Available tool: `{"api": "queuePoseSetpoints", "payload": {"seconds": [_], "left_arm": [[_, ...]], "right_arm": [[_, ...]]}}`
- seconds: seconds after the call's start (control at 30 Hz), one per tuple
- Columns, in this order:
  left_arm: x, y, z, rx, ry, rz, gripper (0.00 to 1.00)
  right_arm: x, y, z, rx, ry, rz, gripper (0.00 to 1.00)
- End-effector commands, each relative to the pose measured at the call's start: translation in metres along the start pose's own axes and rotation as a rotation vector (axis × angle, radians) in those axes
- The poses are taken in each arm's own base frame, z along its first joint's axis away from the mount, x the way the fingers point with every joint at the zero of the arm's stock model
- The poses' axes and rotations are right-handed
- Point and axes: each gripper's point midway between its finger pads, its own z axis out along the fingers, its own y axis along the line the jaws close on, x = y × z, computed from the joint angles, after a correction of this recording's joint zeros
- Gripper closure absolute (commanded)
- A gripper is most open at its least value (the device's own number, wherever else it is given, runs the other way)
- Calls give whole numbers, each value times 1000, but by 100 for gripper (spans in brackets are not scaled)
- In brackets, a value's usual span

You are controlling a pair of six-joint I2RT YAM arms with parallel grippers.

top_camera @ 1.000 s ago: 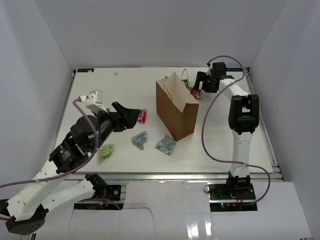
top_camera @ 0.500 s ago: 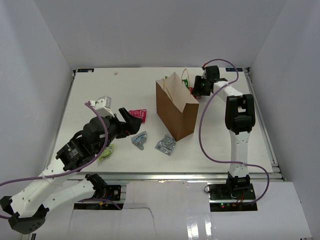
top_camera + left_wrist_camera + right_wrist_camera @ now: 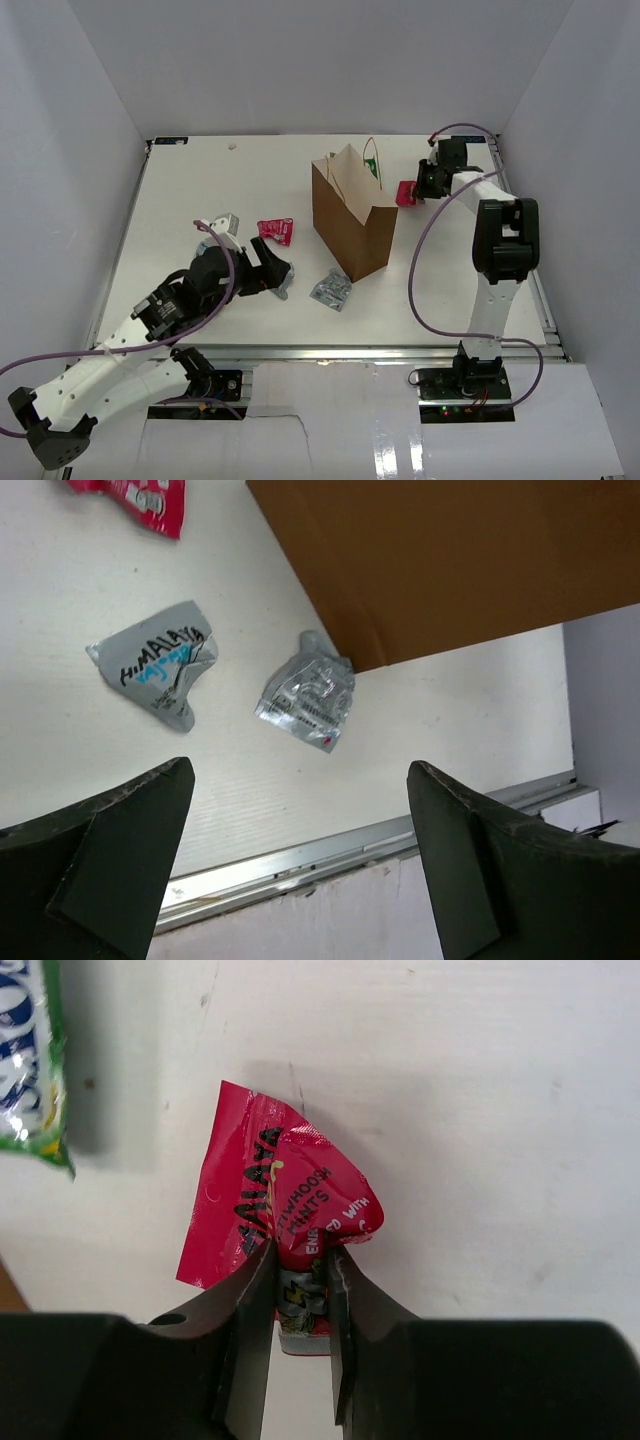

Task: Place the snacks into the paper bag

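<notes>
The brown paper bag (image 3: 352,214) stands upright mid-table, its side filling the top of the left wrist view (image 3: 450,570). My right gripper (image 3: 414,190) (image 3: 300,1256) is shut on a red packet (image 3: 300,1195) (image 3: 405,193) just right of the bag. A green packet (image 3: 30,1060) lies near it. My left gripper (image 3: 275,270) (image 3: 300,780) hangs open above the table's near edge, holding nothing. Ahead of it lie a blue-grey packet (image 3: 160,665), a silvery packet (image 3: 305,692) (image 3: 332,289) at the bag's corner, and a second red packet (image 3: 276,230) (image 3: 135,495).
The table's metal front rail (image 3: 350,858) runs just below my left gripper. White walls (image 3: 70,120) close in the table on three sides. A purple cable (image 3: 425,260) loops beside the right arm.
My right gripper has shut on the red packet and drawn it right, away from the bag. The left arm has swung toward the near edge, over the blue-grey packet, still open.
</notes>
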Motion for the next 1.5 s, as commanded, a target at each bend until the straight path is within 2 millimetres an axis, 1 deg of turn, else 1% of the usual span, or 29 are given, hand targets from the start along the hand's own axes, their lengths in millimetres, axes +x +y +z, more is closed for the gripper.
{"api": "queuePoseSetpoints", "payload": {"seconds": [0.0,0.03,0.07,0.1,0.13,0.17,0.2,0.23,0.27,0.33,0.37,0.4,0.47,0.5,0.6,0.63,0.73,0.77,0.83,0.87,0.9,0.93,1.0,1.03,1.13,1.17,1.33,1.43,1.47], "left_arm": [[26,12,4,-5,73,2,2],[33,17,6,-12,89,2,2],[39,20,6,-15,105,-10,2],[50,29,9,-35,127,-14,2],[56,33,10,-42,136,-22,2],[58,35,10,-47,136,-39,2],[65,42,12,-61,146,-39,2],[66,44,13,-64,146,-40,2],[66,45,12,-67,140,-41,2],[68,49,12,-71,139,-36,2],[68,49,12,-71,137,-33,2],[67,50,12,-70,130,-29,2],[68,52,12,-71,129,-29,2],[68,52,11,-70,124,-32,2],[67,53,10,-67,118,-35,2],[67,53,10,-66,115,-36,2],[65,52,9,-64,110,-37,2],[65,52,9,-64,110,-37,2],[66,53,10,-66,114,-39,2],[66,51,9,-61,114,-40,2],[66,51,9,-60,115,-42,2],[66,51,9,-60,117,-43,2],[68,50,8,-57,126,-47,2],[68,50,8,-56,128,-52,2],[72,54,8,-65,138,-51,2],[73,55,7,-68,138,-55,2],[79,59,8,-82,156,-66,2],[81,60,9,-88,160,-66,2],[80,60,9,-90,159,-62,2]], "right_arm": [[-61,8,-78,-58,-207,-126,92],[-52,14,-91,-128,-216,-144,92],[-71,25,-131,-159,-312,-247,92],[-69,45,-151,-264,-346,-311,92],[-60,54,-165,-306,-374,-362,92],[-73,69,-210,-331,-488,-462,92],[-72,84,-232,-394,-545,-520,92],[-78,92,-255,-410,-620,-570,92],[-79,103,-291,-422,-700,-630,92],[-84,118,-325,-435,-777,-687,92],[-94,128,-355,-433,-845,-727,92],[-93,142,-368,-461,-864,-763,92],[-89,158,-387,-490,-877,-801,92],[-89,177,-401,-508,-908,-846,92],[-88,200,-414,-512,-940,-880,92],[-90,202,-410,-501,-935,-880,92],[-98,210,-409,-460,-945,-895,92],[-94,221,-405,-477,-938,-927,92],[-88,231,-398,-467,-925,-973,92],[-81,242,-396,-475,-919,-990,92],[-78,245,-392,-469,-916,-1000,92],[-73,248,-381,-460,-897,-1008,92],[-72,247,-370,-398,-888,-1008,92],[-74,242,-359,-328,-892,-987,91],[-78,233,-348,-248,-910,-976,91],[-81,226,-344,-196,-918,-956,91],[-72,224,-339,-204,-910,-953,91],[-60,224,-327,-227,-876,-968,89],[-51,225,-319,-246,-850,-979,88]]}}
